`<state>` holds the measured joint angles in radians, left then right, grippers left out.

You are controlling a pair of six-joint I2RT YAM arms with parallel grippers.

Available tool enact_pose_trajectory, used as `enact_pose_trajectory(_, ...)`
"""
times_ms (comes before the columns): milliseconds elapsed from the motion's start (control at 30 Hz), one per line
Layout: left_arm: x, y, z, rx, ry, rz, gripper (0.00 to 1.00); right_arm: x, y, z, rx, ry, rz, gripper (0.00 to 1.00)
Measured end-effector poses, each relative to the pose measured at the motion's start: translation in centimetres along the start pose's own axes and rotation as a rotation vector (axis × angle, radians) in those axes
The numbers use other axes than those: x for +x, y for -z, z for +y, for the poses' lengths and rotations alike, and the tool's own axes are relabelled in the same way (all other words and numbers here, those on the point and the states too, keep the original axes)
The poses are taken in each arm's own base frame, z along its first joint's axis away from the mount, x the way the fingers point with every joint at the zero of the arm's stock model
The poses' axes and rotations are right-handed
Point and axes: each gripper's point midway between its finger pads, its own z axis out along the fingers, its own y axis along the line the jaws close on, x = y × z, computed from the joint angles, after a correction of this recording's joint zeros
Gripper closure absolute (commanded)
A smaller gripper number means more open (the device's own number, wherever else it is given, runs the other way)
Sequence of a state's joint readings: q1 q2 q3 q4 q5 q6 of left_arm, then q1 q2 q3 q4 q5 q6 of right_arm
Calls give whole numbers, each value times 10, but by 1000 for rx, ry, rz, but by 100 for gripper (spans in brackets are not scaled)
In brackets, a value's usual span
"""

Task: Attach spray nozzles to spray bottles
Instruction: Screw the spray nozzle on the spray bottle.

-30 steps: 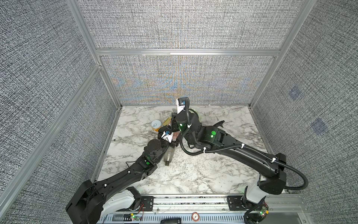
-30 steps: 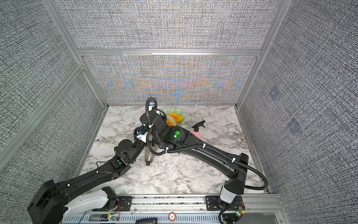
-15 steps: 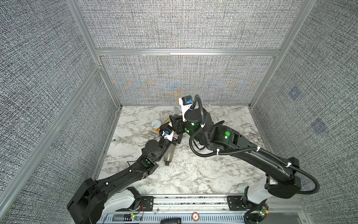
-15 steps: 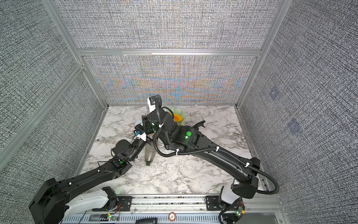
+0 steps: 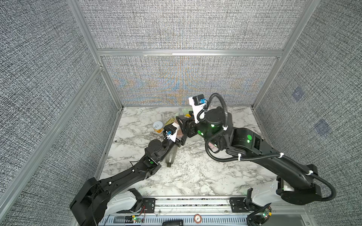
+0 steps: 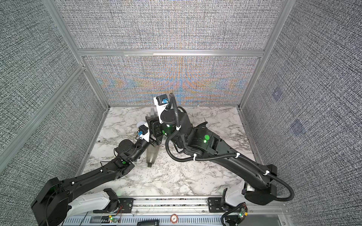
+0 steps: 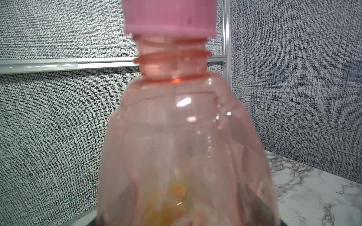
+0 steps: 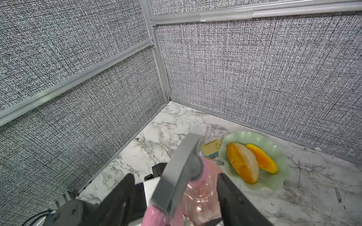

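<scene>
Writing: the bluish side label of the gold tin (image 8: 212, 149) is too small for me to read; its lid shows only a pull ring.
Smoky grey bottle (image 5: 172, 155): nearest to my base, lying on its side on the counter (image 5: 195, 176), neck toward the front rail, partly under my left forearm.
Left fingers (image 5: 181, 140): pinching the clear pink bottle (image 7: 176, 137) low on its belly. In the left wrist view they are only dark blurs behind the plastic, and the bottle stands neck up.
Pink collar (image 7: 170, 17): sits on the bottle's neck, with the thread rings showing just below it.
Grey-and-pink nozzle (image 8: 180, 172): on top of that bottle, its grey head lying between my right fingers.
Right fingers (image 8: 125, 191): spread wide, one on each side of the nozzle head, not pressing it; whether a pad touches the bottle I cannot tell.
Round tin can (image 5: 157, 126): just beyond my left wrist, upright, pull-tab lid up.
Green plate (image 8: 274, 140): farther back near the rear wall, just beside the gold tin, carrying orange fruit slices (image 8: 242, 164).
</scene>
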<state>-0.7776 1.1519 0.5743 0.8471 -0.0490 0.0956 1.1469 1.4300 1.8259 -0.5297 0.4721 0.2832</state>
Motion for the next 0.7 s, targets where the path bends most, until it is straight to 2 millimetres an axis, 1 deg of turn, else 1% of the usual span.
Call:
enact_pose_trajectory(100,-6,-2,-8,50,13,-4,36,-7,26,-12,-9,29,-34,34)
enact_pose_trajectory(167,-9,-4,-16,100,22,2,36,-3,38,-27,-18,60,-37,34)
enact_pose_trajectory(200,-11,-5,-20,123,25,3,35,2,41,-36,-23,68,-34,32)
enact_pose_trajectory(233,-14,-6,-25,156,30,6,35,9,43,-48,-21,77,-22,27)
enact_pose_trajectory(267,-15,-6,-30,184,37,10,34,18,43,-63,-19,86,-4,19)
enact_pose_trajectory(333,-17,-7,-39,242,48,22,32,39,42,-83,-44,93,37,15)
enact_pose_trajectory(367,-19,-7,-44,272,55,30,32,51,41,-92,-62,94,62,11)
enact_pose_trajectory(400,-20,-6,-48,296,61,33,31,60,40,-96,-89,87,76,9)
enact_pose_trajectory(467,-20,-6,-55,341,79,45,29,75,38,-94,-172,83,104,7)
enact_pose_trajectory(500,-18,-6,-59,360,84,55,28,78,36,-90,-209,84,112,6)
enact_pose_trajectory(600,-11,-6,-68,413,102,89,28,84,27,-72,-334,94,123,5)
enact_pose_trajectory(700,-6,-5,-73,444,120,111,27,89,16,-61,-413,93,127,4)
